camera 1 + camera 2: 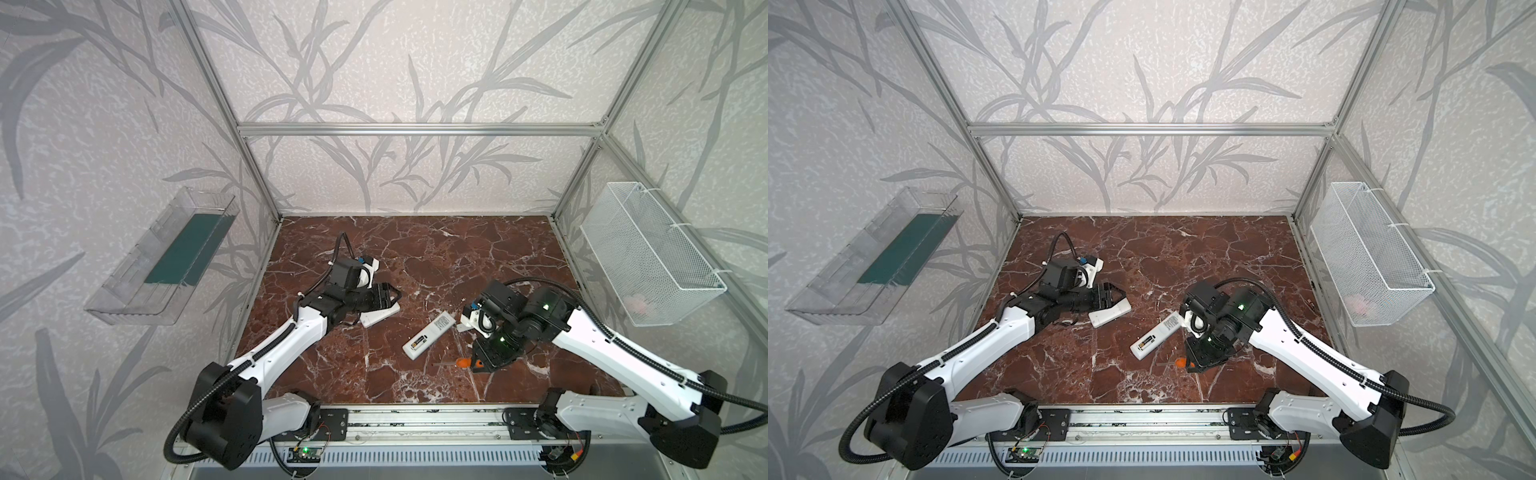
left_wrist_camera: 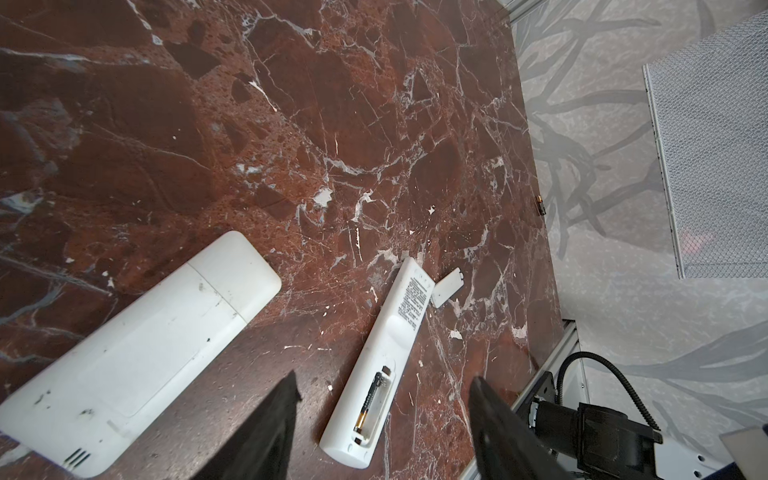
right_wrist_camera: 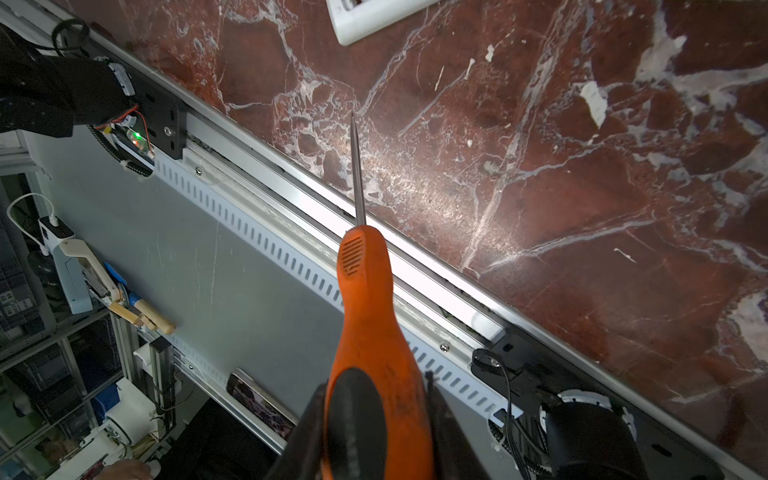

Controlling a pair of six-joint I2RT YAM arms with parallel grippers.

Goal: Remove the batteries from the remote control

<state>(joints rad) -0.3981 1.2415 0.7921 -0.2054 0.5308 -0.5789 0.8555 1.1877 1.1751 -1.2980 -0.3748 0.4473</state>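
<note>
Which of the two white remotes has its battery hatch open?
The slim remote mid-table: its open bay shows a battery. The wider remote has its back closed.

White remote (image 1: 430, 335), orange screwdriver (image 3: 370, 316), red-brown white-veined marble tabletop (image 1: 436, 257).

In a top view the left pincer (image 1: 392, 296) hides the far end of the wide remote (image 1: 376, 318) left of the open remote (image 1: 428, 336), whose cells (image 1: 417, 343) are too small to count. Near the open remote, the screwdriver (image 3: 365, 299) has its handle end buried in the right pincer (image 3: 374, 395). Beyond the open remote, a speck (image 2: 540, 205) at the edge of the counter (image 2: 374, 104) is too small to name.
</note>
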